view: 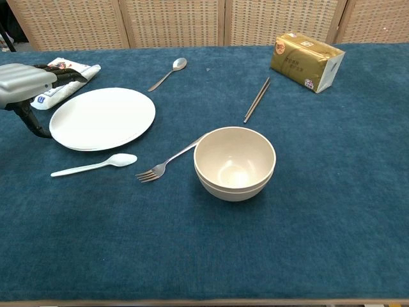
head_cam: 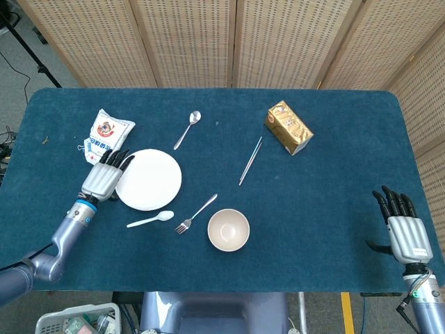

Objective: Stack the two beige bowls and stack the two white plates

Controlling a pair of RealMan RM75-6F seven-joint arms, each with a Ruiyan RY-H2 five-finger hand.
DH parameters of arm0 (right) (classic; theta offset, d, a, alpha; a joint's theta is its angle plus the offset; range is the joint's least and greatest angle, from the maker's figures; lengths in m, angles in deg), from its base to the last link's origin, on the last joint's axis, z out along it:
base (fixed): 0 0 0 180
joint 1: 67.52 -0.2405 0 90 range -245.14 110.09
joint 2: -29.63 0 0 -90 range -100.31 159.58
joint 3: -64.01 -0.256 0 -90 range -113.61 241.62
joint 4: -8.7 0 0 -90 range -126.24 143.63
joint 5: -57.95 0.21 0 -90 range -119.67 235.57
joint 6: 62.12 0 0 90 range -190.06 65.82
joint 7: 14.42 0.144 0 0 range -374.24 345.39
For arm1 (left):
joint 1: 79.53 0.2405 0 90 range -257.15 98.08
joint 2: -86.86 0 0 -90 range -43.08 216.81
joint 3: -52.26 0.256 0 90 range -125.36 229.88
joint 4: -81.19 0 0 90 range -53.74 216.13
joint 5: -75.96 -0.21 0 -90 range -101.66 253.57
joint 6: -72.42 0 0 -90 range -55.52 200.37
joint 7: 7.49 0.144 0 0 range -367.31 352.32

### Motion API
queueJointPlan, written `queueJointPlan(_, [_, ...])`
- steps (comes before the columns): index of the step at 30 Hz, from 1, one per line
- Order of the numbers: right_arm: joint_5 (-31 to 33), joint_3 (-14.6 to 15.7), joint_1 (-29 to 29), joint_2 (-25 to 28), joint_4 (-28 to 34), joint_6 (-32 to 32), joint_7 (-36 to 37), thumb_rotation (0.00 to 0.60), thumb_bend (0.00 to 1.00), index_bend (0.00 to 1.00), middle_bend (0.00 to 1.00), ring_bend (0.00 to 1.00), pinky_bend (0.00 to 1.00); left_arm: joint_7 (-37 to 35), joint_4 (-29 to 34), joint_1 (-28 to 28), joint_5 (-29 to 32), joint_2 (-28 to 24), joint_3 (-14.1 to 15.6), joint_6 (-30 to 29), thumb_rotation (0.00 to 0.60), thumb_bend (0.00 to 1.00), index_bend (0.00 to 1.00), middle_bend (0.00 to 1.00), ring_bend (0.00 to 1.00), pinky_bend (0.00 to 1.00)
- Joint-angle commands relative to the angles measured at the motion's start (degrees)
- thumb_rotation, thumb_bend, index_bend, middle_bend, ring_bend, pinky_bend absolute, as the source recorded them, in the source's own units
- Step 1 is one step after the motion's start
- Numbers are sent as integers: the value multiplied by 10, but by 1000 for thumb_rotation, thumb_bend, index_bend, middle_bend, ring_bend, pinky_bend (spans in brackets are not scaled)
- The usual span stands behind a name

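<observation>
Two white plates (head_cam: pixel 148 179) (view: pixel 102 119) lie stacked at the table's left, the upper one almost square on the lower. My left hand (head_cam: pixel 104 177) (view: pixel 27 82) lies against their left rim with fingers straight and holds nothing; its thumb hangs by the rim. Two beige bowls (head_cam: pixel 228 229) (view: pixel 234 163) sit nested near the front centre. My right hand (head_cam: pixel 400 226) rests at the table's front right corner, fingers apart and empty, far from everything; the chest view does not show it.
A white plastic spoon (view: pixel 96 165) and a fork (view: pixel 167 160) lie between plates and bowls. A snack bag (head_cam: pixel 106 132) sits just behind my left hand. Further back are a metal spoon (head_cam: pixel 188 129), chopsticks (head_cam: pixel 251 160) and a gold box (head_cam: pixel 288 127).
</observation>
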Motion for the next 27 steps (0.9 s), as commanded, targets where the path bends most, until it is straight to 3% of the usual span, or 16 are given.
queueJointPlan(1, [-1,0,0,1,1,0,1,600,0,0,0,0,0,-34,39,9,4,-30,-1,1,600,75,0,0,0,0])
queueJointPlan(6, [-3,1,0,1,2,1,0,600,0,0,0,0,0,-107,123,14,1,-90,-1,23,600,75,0,0,0,0])
queueJointPlan(13, [-5,2,1,1,4,2,-1,600,0,0,0,0,0,-166,170,16,-16,-122,10,37,600,75,0,0,0,0])
queueJointPlan(27, [-22,6,3,6,14,13,2,600,0,0,0,0,0,-136,250,141,-57,-199,48,-165,600,75,0,0,0,0])
